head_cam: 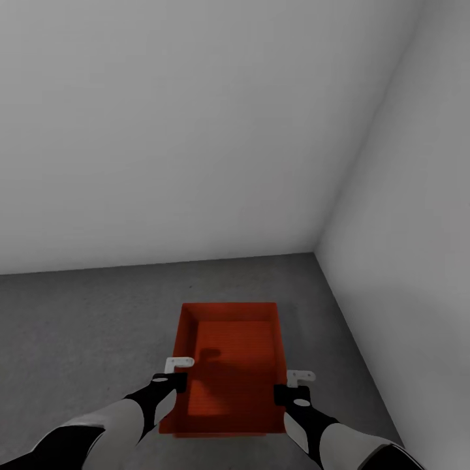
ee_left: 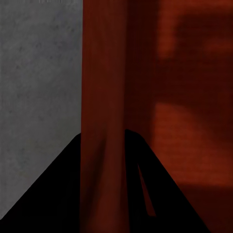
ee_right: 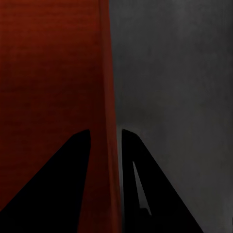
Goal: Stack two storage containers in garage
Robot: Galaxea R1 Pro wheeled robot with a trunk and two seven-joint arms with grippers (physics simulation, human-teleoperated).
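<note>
We hold one red-orange storage container (head_cam: 228,365) between our two arms over the dark grey concrete floor (head_cam: 85,326), near the corner where two plain white-grey walls (head_cam: 196,130) meet. Our left pincer (head_cam: 175,373) is clamped on the container's left wall, one finger (ee_left: 48,194) outside and the other inside, with the ribbed wall pinched between them. Our right pincer (head_cam: 295,386) grips the right wall the same way, its fingers (ee_right: 160,194) straddling the thin red edge, the floor beside it.

Grey concrete floor (head_cam: 85,326); red container (head_cam: 228,346) over it.
</note>
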